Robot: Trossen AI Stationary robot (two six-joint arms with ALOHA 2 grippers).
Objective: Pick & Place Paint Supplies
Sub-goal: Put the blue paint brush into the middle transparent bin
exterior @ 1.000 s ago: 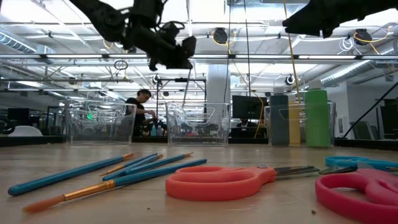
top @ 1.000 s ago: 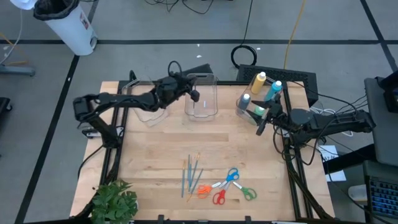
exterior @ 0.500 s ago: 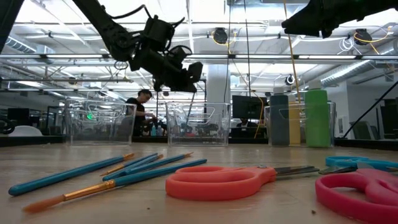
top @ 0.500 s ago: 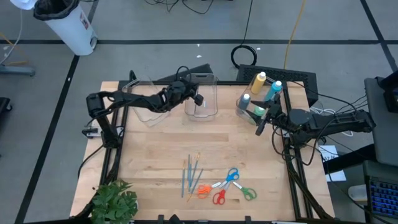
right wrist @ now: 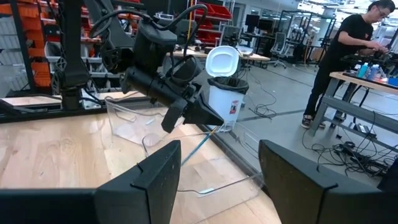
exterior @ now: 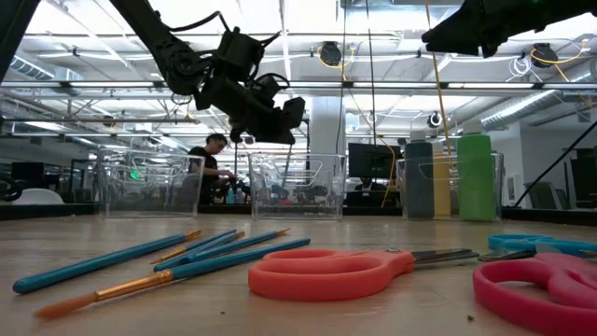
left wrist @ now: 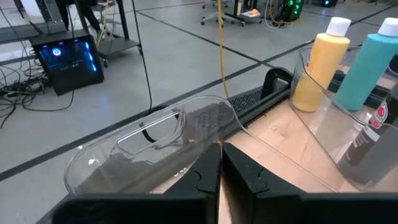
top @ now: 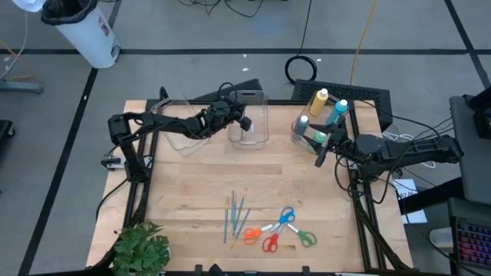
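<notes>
My left gripper [top: 244,121] hangs above the middle clear bin [top: 249,132], shut on a thin blue-handled brush [right wrist: 200,144] that reaches down into the bin. My right gripper [top: 321,151] is open and touches nothing, hovering beside the right bin [top: 307,139]. That bin holds upright yellow [top: 317,102], blue [top: 337,111], grey [top: 301,126] and green [top: 318,136] bottles. Several brushes [top: 235,215] and several scissors [top: 281,228] lie flat on the near part of the table. The left bin [top: 178,130] stands beside the middle one. My left gripper pinches the brush between its two fingers [left wrist: 208,171] at the brush's upper end [right wrist: 212,129]. The fingers slant down toward the table's right side. The brush hangs below them, tilted, lifted clear of the table, with its lower end [right wrist: 185,159] inside the middle bin.
A leafy plant [top: 142,247] stands at the table's near left corner. The three bins line the far edge. Bare wood [top: 230,169] lies between the bins and the loose tools. A person [right wrist: 348,50] works at a bench in the room beyond.
My left gripper has moved down, staying above the middle bin, carrying the brush with it. In the last half second it has barely shifted.
</notes>
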